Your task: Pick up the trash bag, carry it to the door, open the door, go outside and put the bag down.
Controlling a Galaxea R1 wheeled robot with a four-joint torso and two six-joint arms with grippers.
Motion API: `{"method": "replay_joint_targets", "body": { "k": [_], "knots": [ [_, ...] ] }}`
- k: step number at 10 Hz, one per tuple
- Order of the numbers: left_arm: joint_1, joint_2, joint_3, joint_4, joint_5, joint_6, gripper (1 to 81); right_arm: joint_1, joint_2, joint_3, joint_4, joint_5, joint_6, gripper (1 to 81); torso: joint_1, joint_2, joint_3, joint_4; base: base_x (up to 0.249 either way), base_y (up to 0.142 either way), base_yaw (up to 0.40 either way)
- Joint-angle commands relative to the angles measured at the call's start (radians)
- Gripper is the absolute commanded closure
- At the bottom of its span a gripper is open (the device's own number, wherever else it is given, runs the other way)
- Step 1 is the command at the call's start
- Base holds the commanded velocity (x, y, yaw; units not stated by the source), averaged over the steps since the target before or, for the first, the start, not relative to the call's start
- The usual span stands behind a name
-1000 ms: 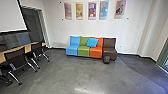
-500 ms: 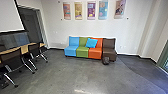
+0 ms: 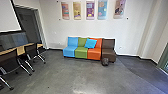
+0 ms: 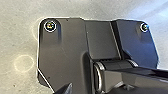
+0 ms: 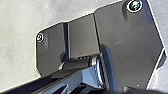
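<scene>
Grey floor (image 4: 15, 42) lies beneath both wrists; whether either claw is apart, together or clamped on something, I can't tell. Out across the room, the dark bag (image 3: 105, 62) sits on the floor in front of the brown seat (image 3: 108, 46). A blue pillow (image 3: 90, 43) leans nearby, and chairs (image 3: 8, 58) line the bench (image 3: 21, 50) at left.
</scene>
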Motion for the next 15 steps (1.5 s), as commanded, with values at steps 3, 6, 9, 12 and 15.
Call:
{"method": "replay_joint_targets", "body": {
  "k": [3, 6, 9, 12, 15],
  "knots": [
    [-0.046, 0.004, -0.001, -0.010, 0.051, 0.000, 1.0, 0.042, 0.008, 0.007, 0.000, -0.050, -0.003, 1.0, 0.000, 0.000, 0.000, 0.000, 0.142, -0.092, 0.000],
    [-0.046, 0.008, -0.001, -0.008, 0.051, 0.000, 1.0, 0.042, 0.004, 0.007, 0.000, -0.050, -0.003, 1.0, 0.000, 0.000, 0.000, 0.000, 0.142, -0.092, 0.000],
    [-0.046, 0.008, -0.001, -0.008, 0.051, 0.000, 1.0, 0.044, 0.006, 0.007, 0.000, -0.050, -0.005, 1.0, 0.000, 0.000, 0.000, 0.000, 0.142, -0.092, 0.000],
    [-0.046, 0.008, -0.001, -0.008, 0.051, 0.000, 1.0, 0.044, 0.004, 0.007, 0.000, -0.050, -0.005, 1.0, 0.000, 0.000, 0.000, 0.000, 0.142, -0.092, 0.000],
    [-0.044, 0.008, -0.001, -0.008, 0.051, 0.000, 1.0, 0.045, 0.004, 0.007, -0.001, -0.050, -0.005, 1.0, 0.000, 0.000, 0.000, 0.000, 0.142, -0.092, 0.000]
  ]
}}
